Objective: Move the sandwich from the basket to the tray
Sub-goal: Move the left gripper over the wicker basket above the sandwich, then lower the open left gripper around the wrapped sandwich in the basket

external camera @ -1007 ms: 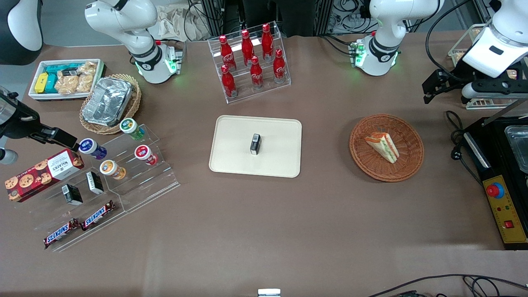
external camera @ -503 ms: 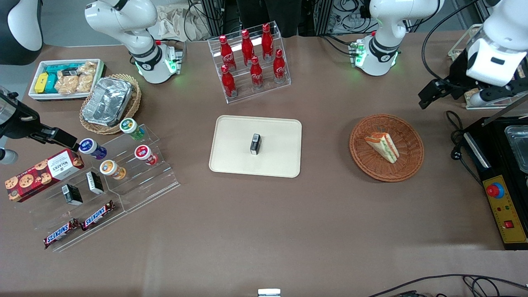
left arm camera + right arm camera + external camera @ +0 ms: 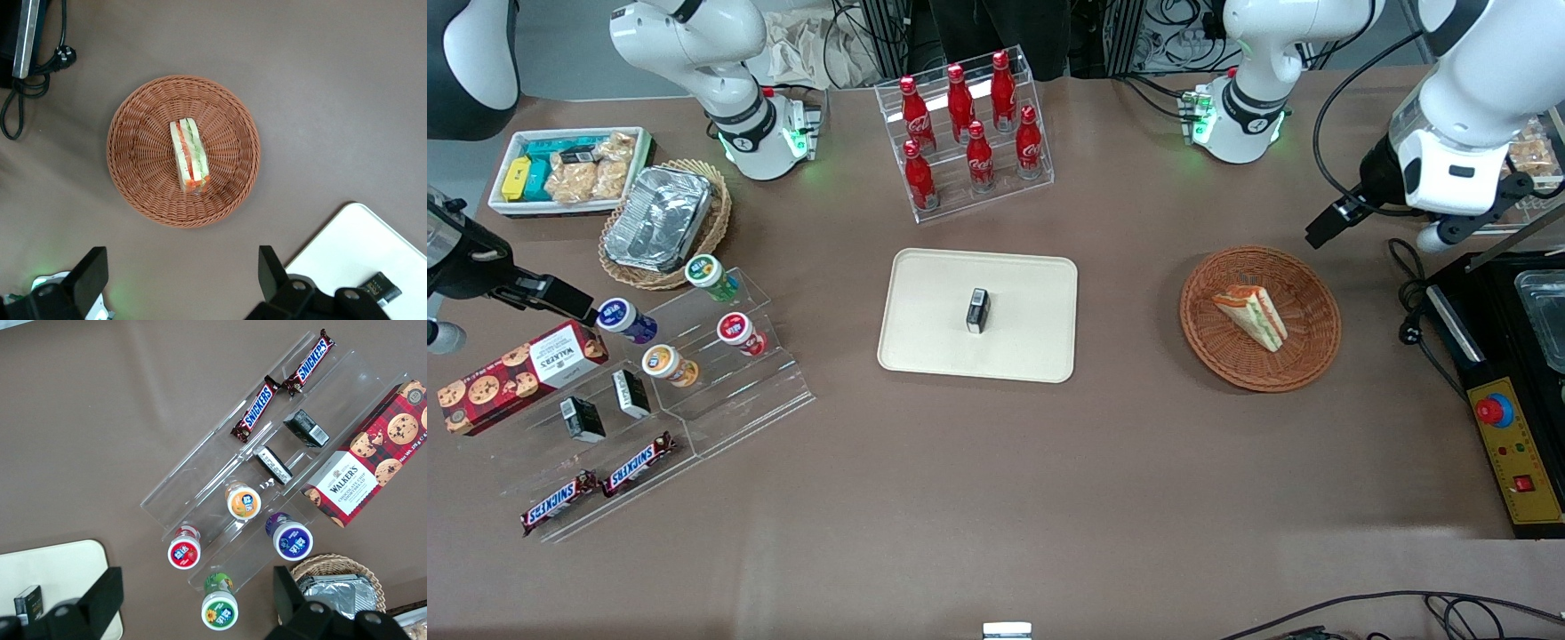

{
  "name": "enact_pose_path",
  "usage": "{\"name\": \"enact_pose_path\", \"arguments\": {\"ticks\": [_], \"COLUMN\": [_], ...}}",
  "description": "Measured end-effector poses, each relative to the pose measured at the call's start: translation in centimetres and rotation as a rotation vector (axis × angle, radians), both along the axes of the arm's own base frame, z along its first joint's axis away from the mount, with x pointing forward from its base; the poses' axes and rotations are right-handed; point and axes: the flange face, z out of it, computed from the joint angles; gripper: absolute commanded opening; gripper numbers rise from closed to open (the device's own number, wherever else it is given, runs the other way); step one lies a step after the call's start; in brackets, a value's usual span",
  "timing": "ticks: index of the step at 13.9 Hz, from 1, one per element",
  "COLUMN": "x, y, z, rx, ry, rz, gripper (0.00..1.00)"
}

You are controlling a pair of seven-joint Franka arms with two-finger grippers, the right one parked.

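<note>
From the front, the sandwich lies in the reddish-brown basket, resting on its side with the striped filling edge facing up. The basket sits on the brown surface toward the working arm's end, well apart from the cream tray, which carries a small black box near its middle. The pincer hangs above the surface, farther from the front camera than the basket and well above its rim.

From the left wrist, the pincer has its two dark fingers spread wide, holding nothing. The sandwich lies centred in the basket, and a corner of the tray with the black box shows nearby.
</note>
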Motion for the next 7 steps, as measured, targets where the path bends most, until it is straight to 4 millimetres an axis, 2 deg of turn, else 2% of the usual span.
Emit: {"name": "enact_pose_path", "arguments": {"ticks": [4,7], "x": [0.1,-0.3], "y": [0.2,0.5], "z": [-3.4,-8.5], "rx": [0.001,0.003], "ry": [-0.011,-0.013], "rz": [0.058,0.127], "gripper": [1.0,1.0]}}
